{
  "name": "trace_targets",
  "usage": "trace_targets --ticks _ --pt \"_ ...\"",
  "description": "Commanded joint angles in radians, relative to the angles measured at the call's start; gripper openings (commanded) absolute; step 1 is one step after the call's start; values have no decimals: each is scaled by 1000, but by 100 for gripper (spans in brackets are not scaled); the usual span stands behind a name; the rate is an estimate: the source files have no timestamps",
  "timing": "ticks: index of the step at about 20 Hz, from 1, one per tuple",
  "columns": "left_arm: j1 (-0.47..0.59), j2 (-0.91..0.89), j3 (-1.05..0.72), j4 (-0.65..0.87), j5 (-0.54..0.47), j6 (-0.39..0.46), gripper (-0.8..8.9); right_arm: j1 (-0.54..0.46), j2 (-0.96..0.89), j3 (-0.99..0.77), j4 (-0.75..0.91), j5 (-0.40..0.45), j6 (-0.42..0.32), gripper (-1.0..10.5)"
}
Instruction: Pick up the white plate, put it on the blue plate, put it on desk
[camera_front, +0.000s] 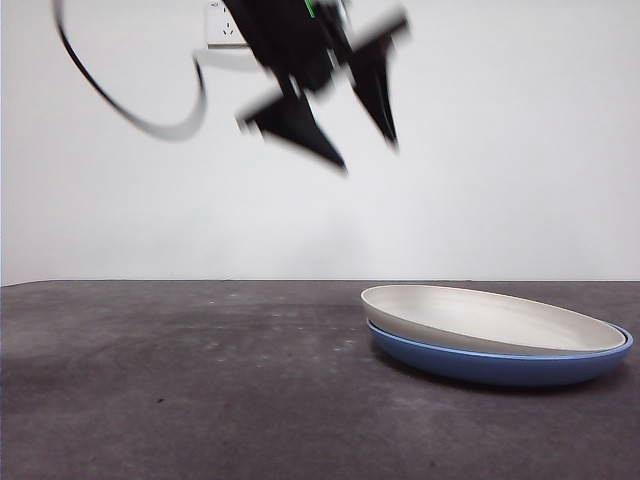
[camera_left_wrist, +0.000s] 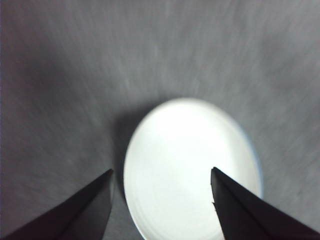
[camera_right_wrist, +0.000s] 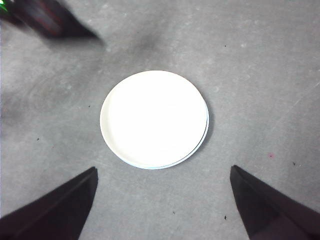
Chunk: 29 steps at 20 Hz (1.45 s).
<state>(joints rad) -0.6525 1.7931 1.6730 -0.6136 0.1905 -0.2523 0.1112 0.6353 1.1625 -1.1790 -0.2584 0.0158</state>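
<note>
The white plate (camera_front: 490, 318) lies stacked on the blue plate (camera_front: 500, 366) on the desk (camera_front: 150, 380), at the right in the front view, tilted slightly. My left gripper (camera_front: 366, 155) is open and empty, blurred, high above the desk and up-left of the plates. In the left wrist view its jaws (camera_left_wrist: 162, 170) frame the white plate (camera_left_wrist: 185, 165) below. My right gripper (camera_right_wrist: 163, 168) is open and empty, high over the white plate (camera_right_wrist: 152, 117). A thin edge of the blue plate (camera_right_wrist: 207, 126) shows beside it.
A white wall with a socket (camera_front: 226, 28) stands behind the desk. A black cable (camera_front: 130, 115) hangs from the left arm. The left arm also shows blurred in the right wrist view (camera_right_wrist: 52, 20).
</note>
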Motion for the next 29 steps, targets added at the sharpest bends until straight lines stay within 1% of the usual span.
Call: trace_targets --ticks 1,4,6,8,10,12,14,17,19,21,23,29 --pt "26 -89 24 -29 4 32 312 4 4 14 2 14 11 424" --pt "82 -214 23 -73 4 59 312 4 5 14 2 27 11 424" --pt "119 -284 5 -131 4 84 312 4 11 14 2 27 11 424" --pt "143 -364 -69 -144 5 99 312 4 18 13 2 26 11 424" --pt "154 -456 -179 -140 6 112 312 4 26 13 2 24 11 424" --pt "155 -558 -309 -119 53 119 311 4 37 13 2 24 11 424" --pt "155 -653 -426 -109 136 138 311 4 45 1 3 23 11 424" --pt "154 -759 -561 -132 295 170 309 4 50 -49 3 20 12 424" --pt "153 -800 -601 -151 362 187 308 4 50 -92 14 10 26 424" --pt "152 -818 -603 -185 405 211 308 4 49 -125 25 -14 34 424" --pt "151 -826 -603 -192 409 211 308 4 50 -143 33 -24 39 424" --pt "151 -826 -603 -195 409 211 308 4 77 -148 76 -25 116 424"
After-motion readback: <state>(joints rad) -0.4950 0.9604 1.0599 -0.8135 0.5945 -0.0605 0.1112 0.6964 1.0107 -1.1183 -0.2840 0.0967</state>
